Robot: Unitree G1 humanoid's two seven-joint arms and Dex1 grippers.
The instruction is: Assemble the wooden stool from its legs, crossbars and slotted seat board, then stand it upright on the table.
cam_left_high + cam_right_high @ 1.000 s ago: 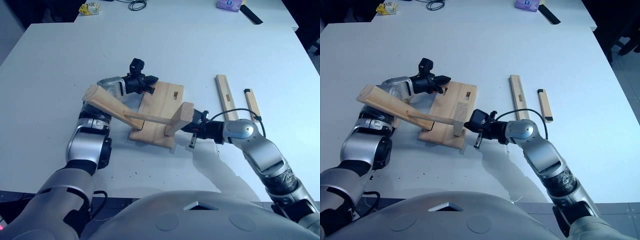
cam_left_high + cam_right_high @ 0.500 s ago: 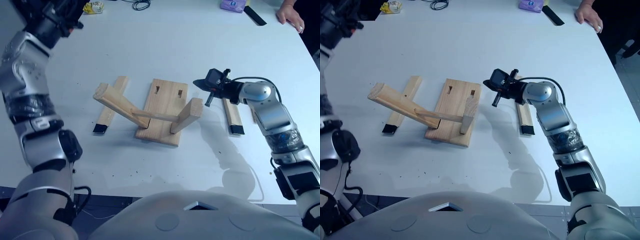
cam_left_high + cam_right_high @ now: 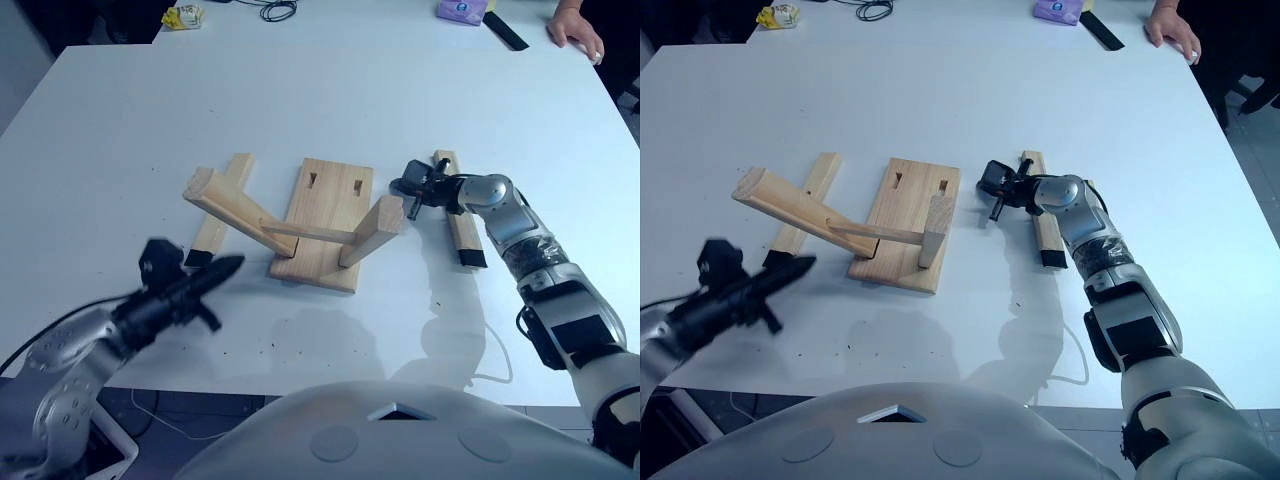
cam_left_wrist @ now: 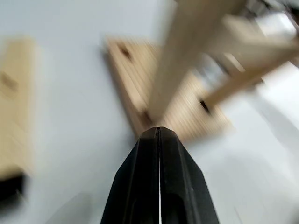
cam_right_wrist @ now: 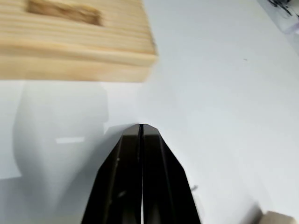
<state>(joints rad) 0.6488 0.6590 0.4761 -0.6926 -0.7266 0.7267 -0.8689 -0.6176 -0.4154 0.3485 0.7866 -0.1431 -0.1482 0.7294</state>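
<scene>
The slotted seat board lies flat at mid-table. In its front slots stands a half-built frame: two legs joined by a thin crossbar. One loose leg with a black end lies flat under the frame's left side. Another loose leg lies to the right. My left gripper is shut and empty, low by the front edge, with its tip pointing at the frame. My right gripper is shut and empty beside the board's right edge, facing slotted wood.
The white table has open room at the back and along the front right. A purple packet, a black bar, a yellow item and a cable lie at the far edge.
A second ago both grippers were at the frame. The left arm then swung up and has come back low at the front; the right gripper drew back to the board's right edge.
</scene>
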